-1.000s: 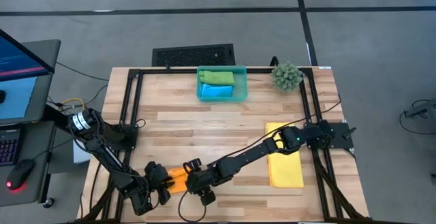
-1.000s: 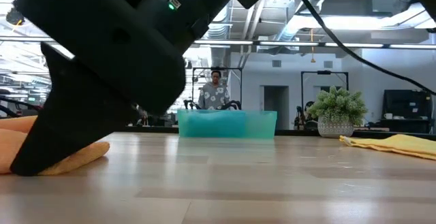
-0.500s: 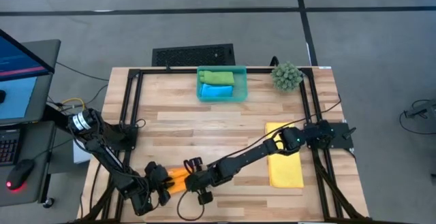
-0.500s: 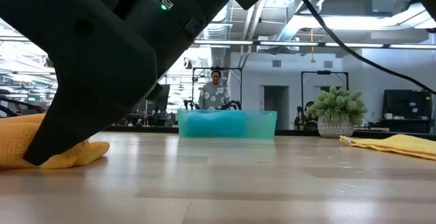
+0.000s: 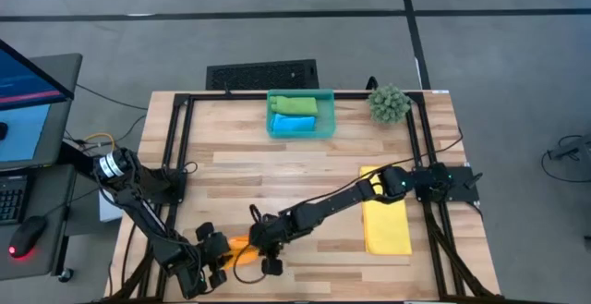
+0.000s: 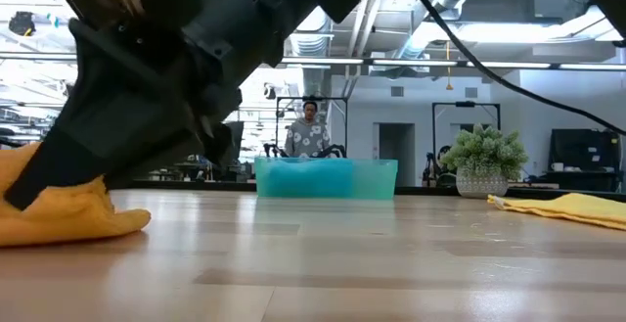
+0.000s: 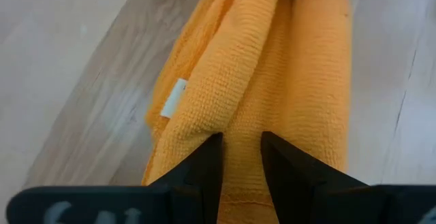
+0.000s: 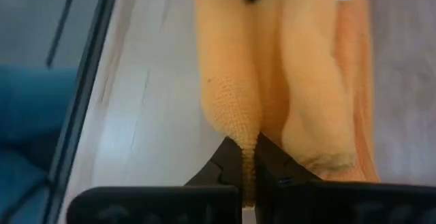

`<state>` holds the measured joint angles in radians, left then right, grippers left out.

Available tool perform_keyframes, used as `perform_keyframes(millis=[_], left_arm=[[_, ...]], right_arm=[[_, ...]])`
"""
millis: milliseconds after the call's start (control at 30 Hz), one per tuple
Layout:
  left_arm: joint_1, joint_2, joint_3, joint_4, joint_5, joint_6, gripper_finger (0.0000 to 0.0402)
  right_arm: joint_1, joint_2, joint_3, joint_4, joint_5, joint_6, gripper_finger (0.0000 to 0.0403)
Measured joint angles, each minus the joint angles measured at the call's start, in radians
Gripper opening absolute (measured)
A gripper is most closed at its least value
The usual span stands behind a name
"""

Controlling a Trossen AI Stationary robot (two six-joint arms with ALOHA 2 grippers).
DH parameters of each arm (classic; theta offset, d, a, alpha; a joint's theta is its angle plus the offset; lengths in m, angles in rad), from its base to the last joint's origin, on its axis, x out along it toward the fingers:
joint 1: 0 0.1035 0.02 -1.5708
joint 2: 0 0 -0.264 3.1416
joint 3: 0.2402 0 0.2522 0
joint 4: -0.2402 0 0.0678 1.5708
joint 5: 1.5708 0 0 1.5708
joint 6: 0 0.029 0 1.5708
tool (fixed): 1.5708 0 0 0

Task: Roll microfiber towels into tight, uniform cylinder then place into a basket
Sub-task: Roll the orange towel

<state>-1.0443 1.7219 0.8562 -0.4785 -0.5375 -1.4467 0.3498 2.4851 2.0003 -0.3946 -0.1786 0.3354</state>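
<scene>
High view: four soft cloths. The crumpled orange microfiber towel (image 5: 238, 245) lies at lower centre between the left claw (image 5: 219, 252) and right claw (image 5: 256, 244). A flat yellow towel (image 5: 388, 225) lies at right. Green (image 5: 294, 105) and blue (image 5: 294, 125) rolls sit in the one teal plastic basket (image 5: 326, 112) at upper centre on the wooden surface (image 5: 277, 175).

Low view: the orange towel (image 6: 59, 214) bunches at left; a person stands behind the basket (image 6: 326, 178).

Left wrist view: fingers (image 7: 204, 169) stand part open over an orange fold (image 7: 272, 81).

Right wrist view: fingers (image 8: 269, 163) pinch together on orange cloth (image 8: 235, 108).

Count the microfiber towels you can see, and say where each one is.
4: green towel and blue towel in the basket; yellow towel flat at the table's right; orange towel at the front edge, between both grippers.
</scene>
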Motion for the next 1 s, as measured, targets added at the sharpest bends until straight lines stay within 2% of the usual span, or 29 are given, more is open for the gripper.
perform_keyframes(millis=[233,533,1000], left_arm=[[0.003,-0.001,0.000,-0.005,0.013,0.063,0.0097],[0.005,-0.002,0.001,-0.002,0.002,0.105,0.0082],[0.015,-0.002,0.000,0.054,-0.009,0.228,0.0077]], right_arm=[[-0.033,0.000,0.000,0.051,-0.117,0.113,0.0028],[-0.062,-0.062,0.002,0.029,-0.122,0.217,0.0027],[-0.150,-0.054,0.003,-0.024,-0.181,0.364,0.0028]])
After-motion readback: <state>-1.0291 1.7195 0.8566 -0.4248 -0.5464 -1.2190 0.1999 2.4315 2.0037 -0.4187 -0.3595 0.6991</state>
